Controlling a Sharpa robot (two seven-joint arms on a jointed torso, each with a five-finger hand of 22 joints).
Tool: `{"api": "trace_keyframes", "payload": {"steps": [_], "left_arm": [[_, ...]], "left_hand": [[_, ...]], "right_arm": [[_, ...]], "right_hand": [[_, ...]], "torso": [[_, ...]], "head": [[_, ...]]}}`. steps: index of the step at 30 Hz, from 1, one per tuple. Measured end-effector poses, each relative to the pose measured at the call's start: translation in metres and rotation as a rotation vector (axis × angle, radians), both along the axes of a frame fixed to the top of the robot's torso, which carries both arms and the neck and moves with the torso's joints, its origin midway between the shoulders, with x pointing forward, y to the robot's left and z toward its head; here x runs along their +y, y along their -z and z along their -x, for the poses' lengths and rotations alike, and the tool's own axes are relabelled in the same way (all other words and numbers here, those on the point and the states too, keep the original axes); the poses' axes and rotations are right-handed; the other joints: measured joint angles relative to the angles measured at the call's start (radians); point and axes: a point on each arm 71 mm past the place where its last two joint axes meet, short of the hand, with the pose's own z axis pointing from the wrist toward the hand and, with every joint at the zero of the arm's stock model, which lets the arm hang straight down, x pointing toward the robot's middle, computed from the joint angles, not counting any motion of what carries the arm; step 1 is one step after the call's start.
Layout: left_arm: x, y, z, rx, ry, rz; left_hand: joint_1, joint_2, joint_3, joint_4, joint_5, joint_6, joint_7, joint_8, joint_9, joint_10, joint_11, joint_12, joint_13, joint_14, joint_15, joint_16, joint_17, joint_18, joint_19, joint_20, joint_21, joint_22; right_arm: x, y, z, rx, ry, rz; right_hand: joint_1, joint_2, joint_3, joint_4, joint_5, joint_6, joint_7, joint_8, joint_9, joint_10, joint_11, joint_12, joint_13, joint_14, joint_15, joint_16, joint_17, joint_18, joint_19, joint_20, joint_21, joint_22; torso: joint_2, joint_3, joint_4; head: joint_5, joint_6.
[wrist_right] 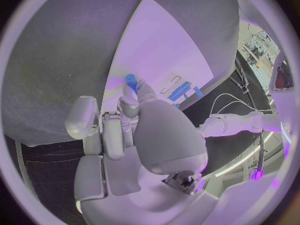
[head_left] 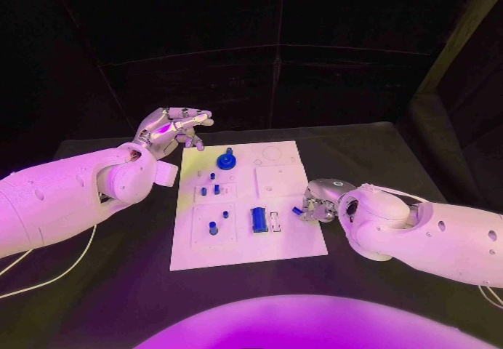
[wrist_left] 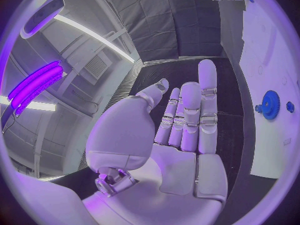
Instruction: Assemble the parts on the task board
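Fingers [head_left: 311, 206] of the right hand [head_left: 320, 203] curl over a small blue piece [head_left: 296, 211] at the right edge of the white board [head_left: 283, 243], by the look of it pinching it; the head view alone does not settle the grip. The left hand [head_left: 170, 129] hangs above the board's far left corner, fingers apart, holding nothing. On the board: a blue gear [head_left: 227, 161] near the far end, short blue pegs [head_left: 211, 190] standing in the left column, a blue block [head_left: 258, 218] nearer the robot.

Left wrist view: the left hand's fingers [wrist_left: 207, 105] are straight and loose, nothing between them. The gear [wrist_left: 270, 104] sits on the board off to one side, well apart from the hand.

Right wrist view: fingertips [wrist_right: 130, 102] close round the blue piece [wrist_right: 131, 80], which pokes out beyond them, so the hand holds it. The block [wrist_right: 180, 90] lies beyond.

Judged progress: partway. Several pieces appear seated, the held one is yet to be placed, and some recesses on the right half look unfilled.
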Motion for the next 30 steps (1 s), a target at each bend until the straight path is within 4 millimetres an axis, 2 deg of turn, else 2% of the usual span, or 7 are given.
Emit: {"api": "trace_keyframes", "payload": {"steps": [8, 19, 20, 21, 22, 25, 30], "left_arm": [[0.000, 0.000, 0.000, 0.002, 0.006, 0.003], [-0.001, 0.000, 0.001, 0.003, 0.015, 0.007], [-0.001, 0.000, 0.001, 0.003, 0.016, 0.007], [-0.001, 0.000, 0.001, 0.003, 0.016, 0.007], [-0.001, 0.000, 0.001, 0.003, 0.016, 0.007], [-0.001, 0.000, 0.001, 0.004, 0.017, 0.008], [-0.001, 0.000, 0.001, 0.004, 0.018, 0.008]], "left_hand": [[0.000, 0.000, 0.000, 0.000, 0.000, 0.000, 0.000, 0.000, 0.000, 0.000, 0.000, 0.000, 0.000, -0.004, -0.004, 0.000, -0.002, 0.000, 0.000, 0.000, 0.000, 0.000], [0.000, 0.000, 0.000, 0.000, 0.000, 0.000, 0.000, 0.000, 0.000, 0.000, 0.000, 0.000, 0.000, -0.004, -0.004, 0.000, -0.002, 0.000, 0.000, 0.000, 0.000, 0.000], [0.000, 0.000, 0.000, 0.000, 0.000, 0.000, 0.000, 0.000, 0.000, 0.000, 0.000, 0.000, 0.000, -0.004, -0.004, 0.000, -0.002, 0.000, 0.000, 0.000, 0.000, 0.000], [0.000, 0.000, 0.000, 0.000, 0.000, 0.000, 0.000, 0.000, 0.000, 0.000, 0.000, 0.000, 0.000, -0.004, -0.004, 0.000, -0.002, 0.000, 0.000, 0.000, 0.000, 0.000], [0.000, 0.000, 0.000, 0.000, 0.000, 0.000, 0.000, 0.000, 0.000, 0.000, 0.000, 0.000, 0.000, -0.004, -0.004, 0.000, -0.002, 0.000, 0.000, 0.000, 0.000, 0.000], [0.000, 0.000, 0.000, 0.000, 0.000, 0.000, 0.000, 0.000, 0.000, 0.000, 0.000, 0.000, 0.000, -0.004, -0.004, 0.000, -0.002, 0.000, 0.000, 0.000, 0.000, 0.000], [0.000, 0.000, 0.000, 0.000, 0.000, 0.000, 0.000, 0.000, 0.000, 0.000, 0.000, 0.000, 0.000, -0.004, -0.004, 0.000, -0.002, 0.000, 0.000, 0.000, 0.000, -0.001]], "right_arm": [[0.005, 0.000, -0.003, -0.007, -0.010, 0.012], [0.012, 0.000, -0.005, -0.025, -0.028, 0.045], [0.012, 0.000, -0.005, -0.028, -0.030, 0.049], [0.013, 0.001, -0.005, -0.030, -0.031, 0.051], [0.013, 0.001, -0.005, -0.032, -0.032, 0.053], [0.014, 0.001, -0.004, -0.038, -0.036, 0.058], [0.016, 0.001, -0.001, -0.048, -0.039, 0.055]], "right_hand": [[0.003, -0.055, 0.054, -0.007, 0.002, 0.006, 0.006, -0.018, 0.000, -0.007, 0.000, -0.007, -0.004, 0.004, 0.004, 0.000, 0.000, 0.000, -0.004, 0.004, -0.004, -0.004], [-0.022, -0.119, 0.117, -0.002, -0.080, 0.015, 0.010, -0.025, 0.009, -0.018, 0.004, -0.038, -0.024, 0.000, 0.007, 0.000, 0.000, 0.000, -0.013, 0.008, -0.011, -0.013], [-0.022, -0.119, 0.118, -0.002, -0.081, 0.015, 0.010, -0.025, 0.050, -0.018, 0.004, -0.039, -0.024, 0.000, 0.007, 0.000, 0.000, 0.000, -0.013, 0.008, -0.011, -0.013], [-0.022, -0.119, 0.123, -0.002, -0.082, 0.013, 0.010, -0.043, 0.176, -0.020, 0.002, -0.039, -0.025, 0.002, 0.009, 0.000, 0.000, 0.000, -0.013, 0.008, -0.011, -0.013], [-0.022, -0.119, 0.128, -0.001, -0.082, 0.014, 0.011, -0.045, 0.196, -0.022, 0.000, -0.039, -0.025, 0.004, 0.011, 0.000, 0.000, 0.000, -0.013, 0.008, -0.011, -0.013], [-0.022, -0.119, 0.150, -0.003, -0.085, 0.018, 0.014, -0.045, 0.196, -0.022, 0.000, -0.039, -0.023, 0.004, 0.011, 0.000, 0.000, 0.000, -0.013, 0.008, -0.011, -0.012], [-0.027, -0.124, 0.205, -0.008, -0.022, 0.044, 0.007, -0.047, 0.195, -0.003, -0.004, -0.003, 0.001, 0.004, 0.011, 0.005, 0.000, 0.000, -0.009, 0.004, -0.002, 0.009]], "torso": [[0.000, -0.0002, 0.0000], [0.000, 0.0008, -0.0009], [0.001, 0.0010, -0.0009], [0.001, 0.0010, -0.0009], [0.001, 0.0011, -0.0010], [0.001, 0.0011, -0.0012], [0.001, 0.0011, -0.0012]], "head": [[0.003, -0.002], [0.004, -0.004], [0.004, -0.004], [0.004, -0.005], [0.004, -0.005], [0.003, -0.006], [0.003, -0.007]]}}
